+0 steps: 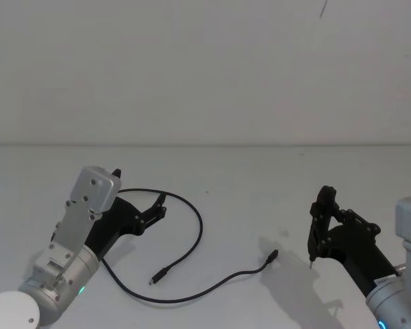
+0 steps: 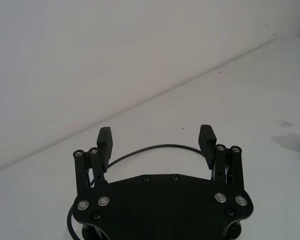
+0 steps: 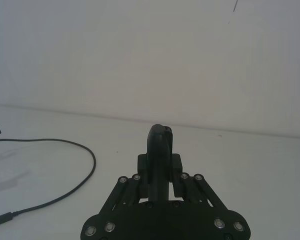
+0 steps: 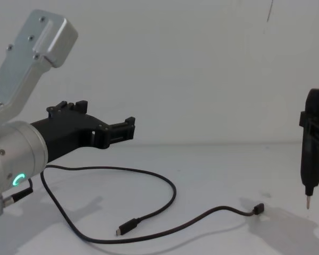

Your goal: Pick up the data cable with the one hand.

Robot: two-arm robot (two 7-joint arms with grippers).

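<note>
The data cable (image 1: 200, 229) is a long thin black cord lying in a loose loop on the white table, with one plug (image 1: 157, 278) near the front and the other (image 1: 270, 258) to the right. My left gripper (image 1: 155, 208) hovers open above the loop's left part, not touching it. In the left wrist view the cable (image 2: 140, 148) arcs across the gap between the spread fingers (image 2: 207, 140). From the chest view the left gripper (image 4: 109, 116) is well above the cable (image 4: 173, 194). My right gripper (image 1: 322, 205) is shut, far right, apart from the cable.
The white table (image 1: 246, 178) meets a plain white wall behind. A slim black piece with a metal tip (image 4: 308, 201) points down under the right gripper (image 4: 313, 122). The right wrist view has the cable (image 3: 92, 162) off to one side of its shut fingers (image 3: 160, 137).
</note>
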